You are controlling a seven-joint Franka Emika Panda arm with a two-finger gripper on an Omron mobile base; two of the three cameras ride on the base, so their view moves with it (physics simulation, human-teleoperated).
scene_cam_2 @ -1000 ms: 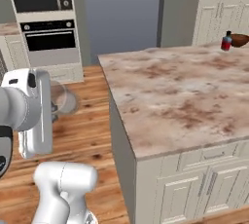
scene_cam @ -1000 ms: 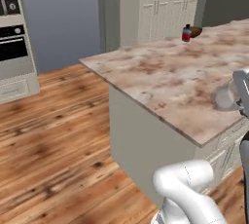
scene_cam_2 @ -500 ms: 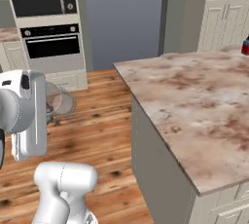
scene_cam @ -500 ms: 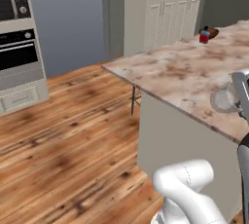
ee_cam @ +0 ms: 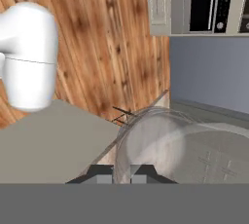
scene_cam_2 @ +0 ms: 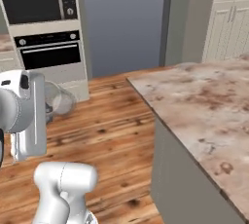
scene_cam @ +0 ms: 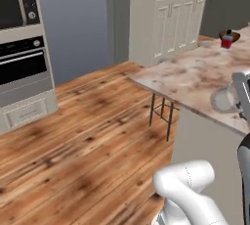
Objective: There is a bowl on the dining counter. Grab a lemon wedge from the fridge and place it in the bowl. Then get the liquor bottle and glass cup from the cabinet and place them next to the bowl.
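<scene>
Glass cup (ee_cam: 165,145) sits clamped between the gripper (ee_cam: 122,173) jaws, carried beside the arm at the near edge of the dining counter (scene_cam: 195,75). Bowl (scene_cam: 229,36) and liquor bottle (scene_cam: 226,40) stand together at the counter's far end, well apart from the cup.

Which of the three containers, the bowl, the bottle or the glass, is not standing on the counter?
The clear glass. It is gripped in the robot's jaws, off the counter, while the brown bowl and the red bottle stand together on it.
</scene>
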